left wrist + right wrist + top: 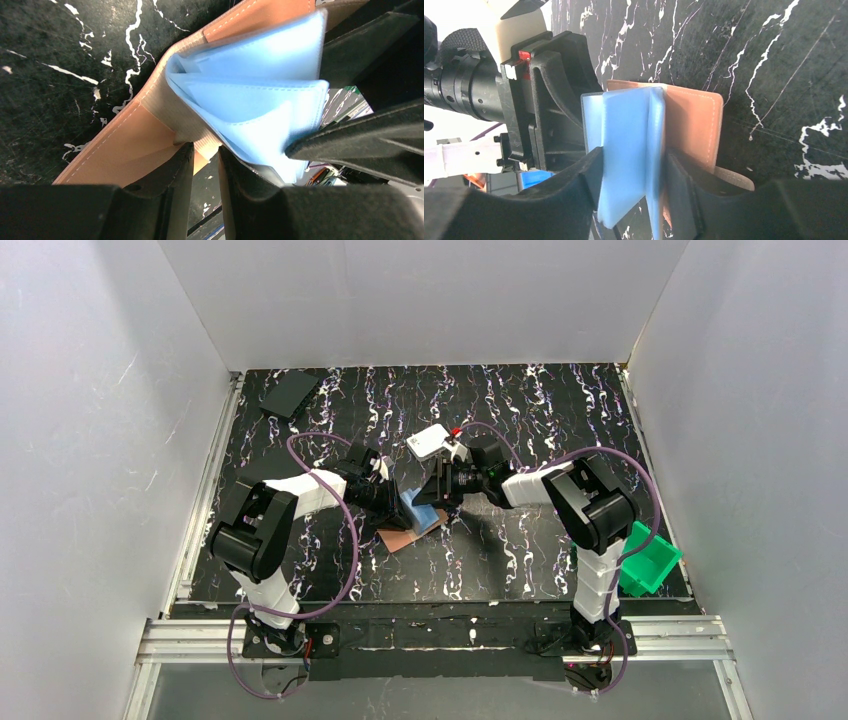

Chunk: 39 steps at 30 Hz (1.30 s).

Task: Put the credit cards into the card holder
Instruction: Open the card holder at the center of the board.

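Note:
The card holder (413, 523) is an orange-brown leather wallet, open on the table's middle, with its light-blue panels (250, 85) fanned upward. My left gripper (206, 150) comes from the left, its narrow jaws pinching the grey spine edge (172, 112). My right gripper (634, 160) comes from the right, closing on the bundle of blue panels (624, 130); one finger presses the outer blue panel, the other the leather side (691, 120). In the top view both grippers (395, 502) (437, 496) meet over the wallet. I cannot make out the credit cards in any view.
A white rounded box (428, 443) sits just behind the grippers. A flat black rectangle (289, 394) lies at the far left back. A green plastic bin (648, 560) stands at the right front edge, beside the right arm's base.

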{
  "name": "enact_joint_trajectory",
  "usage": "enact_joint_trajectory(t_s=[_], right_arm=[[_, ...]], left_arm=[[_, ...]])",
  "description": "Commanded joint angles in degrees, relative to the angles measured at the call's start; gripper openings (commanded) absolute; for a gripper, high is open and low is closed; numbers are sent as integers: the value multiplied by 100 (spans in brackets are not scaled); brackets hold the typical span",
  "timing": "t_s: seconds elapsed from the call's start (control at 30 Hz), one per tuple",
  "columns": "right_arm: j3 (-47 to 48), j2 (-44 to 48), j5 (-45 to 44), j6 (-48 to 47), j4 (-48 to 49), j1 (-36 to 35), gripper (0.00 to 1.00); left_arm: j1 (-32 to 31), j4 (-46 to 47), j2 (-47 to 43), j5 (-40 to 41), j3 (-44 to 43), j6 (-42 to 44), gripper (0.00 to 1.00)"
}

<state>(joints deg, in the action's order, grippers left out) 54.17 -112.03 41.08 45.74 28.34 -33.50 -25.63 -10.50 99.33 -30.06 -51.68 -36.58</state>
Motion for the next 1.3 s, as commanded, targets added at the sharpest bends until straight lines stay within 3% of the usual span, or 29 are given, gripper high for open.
enact_joint_trajectory(t_s=[0.0, 0.23, 0.43, 0.6, 0.77, 0.93, 1.07, 1.27], right_arm=[[155, -88, -23, -132, -31, -34, 50], [115, -72, -166, -305, -282, -51, 38], [-19, 38, -263, -347, -318, -108, 24], [-326, 271, -444, -120, -88, -201, 21], [-534, 594, -825, 33, -12, -379, 13], [-592, 866, -1291, -1, -194, -568, 5], [-568, 988, -1536, -114, -415, -649, 4], [-581, 990, -1583, -127, -461, -701, 4]], left_arm=[[5, -160, -8, -21, -16, 124, 23], [62, -223, -241, -38, 16, 108, 25], [373, -441, -897, -106, 109, 200, 35], [549, -467, -1283, -200, 220, 265, 47], [566, -354, -1319, -359, 235, 280, 61], [544, -382, -1223, -402, 161, 306, 67], [499, -479, -1332, -188, 181, 321, 65], [506, -826, -1514, 247, 193, 464, 49]])
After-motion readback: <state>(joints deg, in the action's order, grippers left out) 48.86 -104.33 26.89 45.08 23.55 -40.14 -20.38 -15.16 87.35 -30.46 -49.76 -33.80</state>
